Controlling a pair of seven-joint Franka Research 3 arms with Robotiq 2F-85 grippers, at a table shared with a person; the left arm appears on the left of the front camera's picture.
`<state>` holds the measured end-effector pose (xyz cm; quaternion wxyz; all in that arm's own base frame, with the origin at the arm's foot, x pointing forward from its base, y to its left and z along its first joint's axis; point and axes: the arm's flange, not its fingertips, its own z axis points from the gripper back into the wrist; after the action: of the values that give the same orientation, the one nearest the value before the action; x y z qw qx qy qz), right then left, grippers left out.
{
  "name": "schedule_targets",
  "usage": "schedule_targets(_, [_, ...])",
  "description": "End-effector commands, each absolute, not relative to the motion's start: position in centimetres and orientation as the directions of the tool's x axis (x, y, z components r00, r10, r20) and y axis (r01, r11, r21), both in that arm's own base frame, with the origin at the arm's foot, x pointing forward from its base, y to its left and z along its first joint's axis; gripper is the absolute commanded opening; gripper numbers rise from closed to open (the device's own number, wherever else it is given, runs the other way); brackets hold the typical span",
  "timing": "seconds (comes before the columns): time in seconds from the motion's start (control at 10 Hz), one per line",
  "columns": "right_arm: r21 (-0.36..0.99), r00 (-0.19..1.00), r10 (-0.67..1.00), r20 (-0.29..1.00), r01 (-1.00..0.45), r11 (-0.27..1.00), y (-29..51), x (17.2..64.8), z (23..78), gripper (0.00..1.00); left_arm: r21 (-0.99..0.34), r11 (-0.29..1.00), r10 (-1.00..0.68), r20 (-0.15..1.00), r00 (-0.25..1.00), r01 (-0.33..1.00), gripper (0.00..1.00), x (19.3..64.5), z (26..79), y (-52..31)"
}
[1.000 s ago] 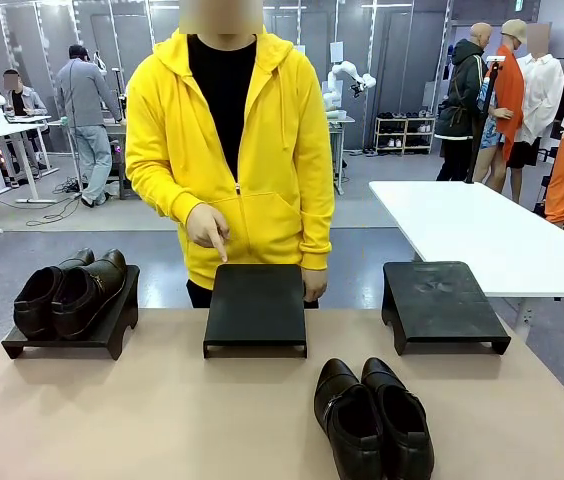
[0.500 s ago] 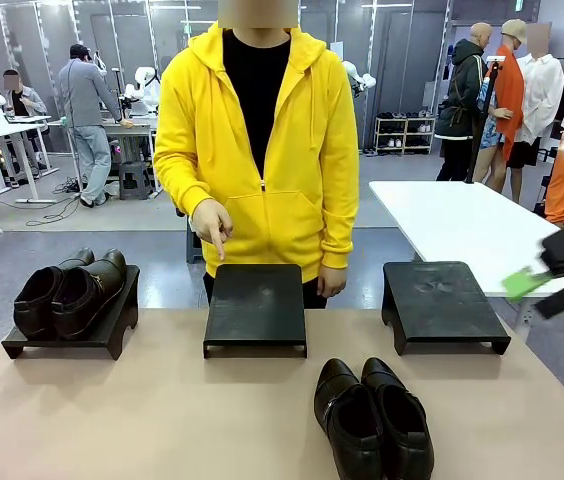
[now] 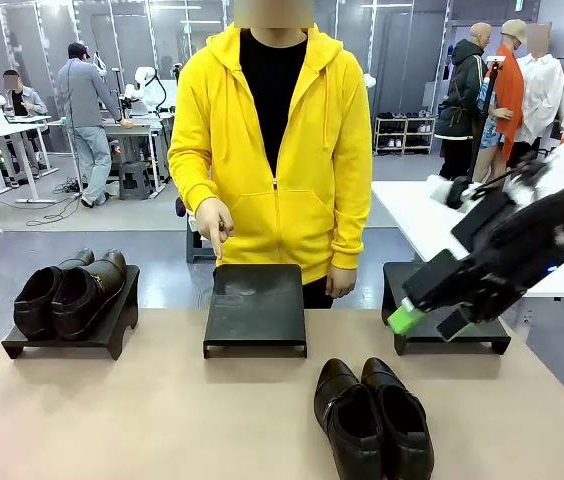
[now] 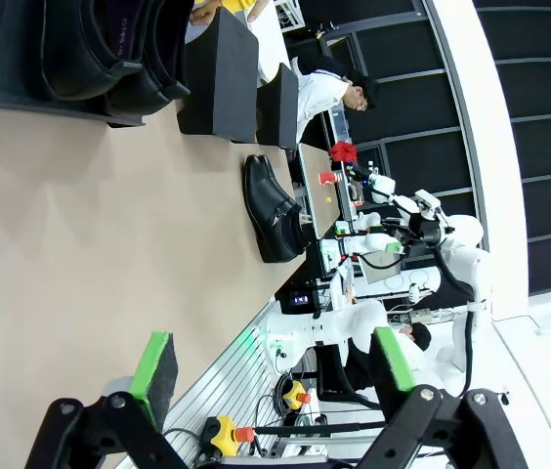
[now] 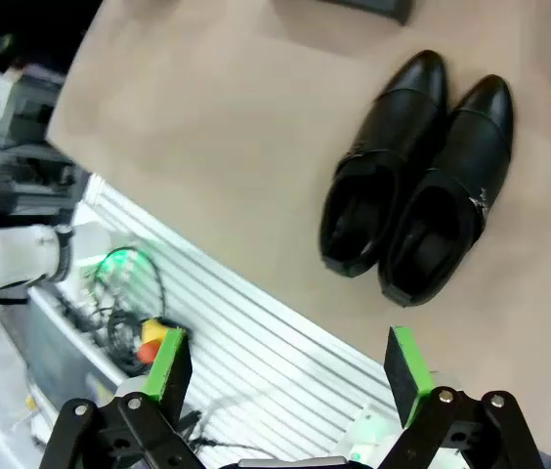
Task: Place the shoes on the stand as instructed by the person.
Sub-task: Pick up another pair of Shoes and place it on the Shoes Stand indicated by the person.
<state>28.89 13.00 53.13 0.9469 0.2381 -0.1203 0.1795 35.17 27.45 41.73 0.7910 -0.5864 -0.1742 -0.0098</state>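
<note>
The right gripper hangs in the air over the right side of the table. Its two green-padded fingers are spread wide and grip nothing. Seen from its own wrist, the gap between the pads looks down on the table's near edge. The loose pair of shoes lies beyond the fingertips, a little toward the right-hand finger in that view, well apart from the pads.

From the front, that pair sits side by side on the tan tabletop, toes toward the far side. It is below and to the left of the gripper in the picture, on the robot's side of the stands. Just behind the gripper is the right stand.

Further along is the middle stand. The person in the yellow hoodie stands behind it, one hand pointing a finger down at it. The second pair rests on the left stand.

The left gripper is spread open too and holds nothing. Its wrist camera looks along the tabletop at both pairs, far from its fingers.
</note>
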Motion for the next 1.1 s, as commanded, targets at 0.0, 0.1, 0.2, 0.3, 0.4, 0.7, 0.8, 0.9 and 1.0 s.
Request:
schedule_targets(0.0, [0.333,0.941,0.228,0.251,-0.305,0.892,14.7,30.2,50.7,1.00,-0.922,0.313,0.191,0.294,0.936,0.226,1.00,35.0,41.8,27.4])
schedule_targets(0.1, [0.260,0.944,0.221,0.246,-0.284,0.923,15.3,30.7,49.0,1.00,-0.922,0.313,0.191,0.294,0.936,0.226,1.00,35.0,41.8,27.4])
schedule_targets(0.2, [0.206,0.946,0.215,0.244,-0.267,0.941,15.8,31.0,47.6,1.00,-0.922,0.313,0.191,0.294,0.936,0.226,1.00,35.0,41.8,27.4])
schedule_targets(0.3, [0.184,0.951,0.207,0.231,-0.251,0.950,16.3,31.1,46.2,1.00,-0.922,0.313,0.191,0.294,0.936,0.226,1.00,35.0,41.8,27.4])
schedule_targets(0.4, [0.136,0.953,0.198,0.230,-0.233,0.963,16.9,31.2,44.7,1.00,-0.922,0.313,0.191,0.294,0.936,0.226,1.00,35.0,41.8,27.4])
schedule_targets(0.7, [0.101,0.961,0.197,0.195,-0.220,0.970,18.5,31.6,40.5,1.00,-0.922,0.313,0.191,0.294,0.936,0.226,1.00,35.0,41.8,27.4])
schedule_targets(0.8, [0.091,0.964,0.193,0.184,-0.212,0.973,18.7,32.0,39.1,1.00,-0.922,0.313,0.191,0.294,0.936,0.226,1.00,35.0,41.8,27.4])
schedule_targets(0.9, [0.095,0.967,0.184,0.177,-0.203,0.974,18.8,32.2,38.1,1.00,-0.922,0.313,0.191,0.294,0.936,0.226,1.00,35.0,41.8,27.4])
schedule_targets(1.0, [0.102,0.970,0.173,0.173,-0.192,0.976,18.8,32.5,37.1,1.00,-0.922,0.313,0.191,0.294,0.936,0.226,1.00,35.0,41.8,27.4])
